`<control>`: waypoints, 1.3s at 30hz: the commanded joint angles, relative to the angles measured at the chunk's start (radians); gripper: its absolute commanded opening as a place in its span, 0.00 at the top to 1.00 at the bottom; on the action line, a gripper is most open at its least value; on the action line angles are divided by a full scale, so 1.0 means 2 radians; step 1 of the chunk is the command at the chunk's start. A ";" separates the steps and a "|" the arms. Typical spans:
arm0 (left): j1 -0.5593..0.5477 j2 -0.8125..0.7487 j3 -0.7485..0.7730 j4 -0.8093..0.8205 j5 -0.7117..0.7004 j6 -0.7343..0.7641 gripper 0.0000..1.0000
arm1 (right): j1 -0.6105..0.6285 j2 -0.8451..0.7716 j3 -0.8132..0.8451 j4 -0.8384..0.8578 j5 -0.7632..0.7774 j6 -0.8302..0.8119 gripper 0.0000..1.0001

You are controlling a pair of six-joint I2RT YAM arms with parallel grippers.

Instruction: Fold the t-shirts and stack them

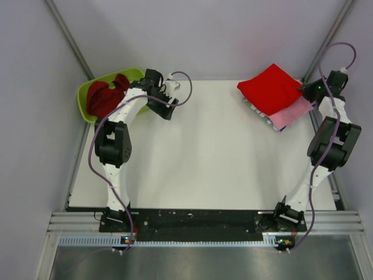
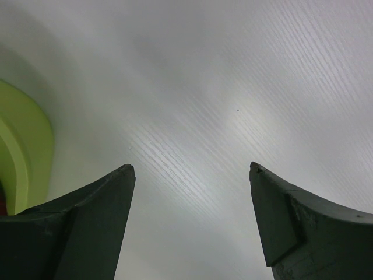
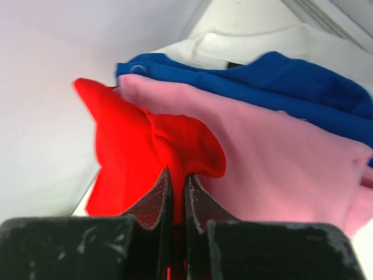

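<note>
A folded bright red t-shirt point(image 1: 269, 87) lies on top of a stack at the table's back right, over a pink t-shirt point(image 1: 291, 114) and a blue one point(image 3: 274, 76). My right gripper point(image 3: 176, 175) is shut on a pinched edge of the bright red t-shirt point(image 3: 134, 146) at the stack's right side. A darker red t-shirt point(image 1: 105, 95) lies bunched in the lime-green tub point(image 1: 88, 115) at the back left. My left gripper point(image 2: 191, 170) is open and empty above the bare table, just right of the tub point(image 2: 23, 146).
The white table point(image 1: 204, 163) runs between the arms. The tub sits on its back-left corner. Grey walls and slanted frame bars point(image 1: 67, 35) close in the back and sides. A black rail point(image 1: 198, 220) holds both bases at the near edge.
</note>
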 commanded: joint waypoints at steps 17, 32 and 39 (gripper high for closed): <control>0.002 0.001 0.020 -0.001 0.010 -0.003 0.16 | -0.008 -0.105 0.040 -0.026 0.003 -0.030 1.00; 0.002 0.007 0.018 0.000 0.014 -0.003 0.16 | -0.023 0.035 0.159 -0.086 0.069 -0.134 0.58; 0.002 0.003 0.019 -0.003 0.011 0.001 0.16 | -0.005 -0.033 0.142 -0.131 0.135 -0.245 0.45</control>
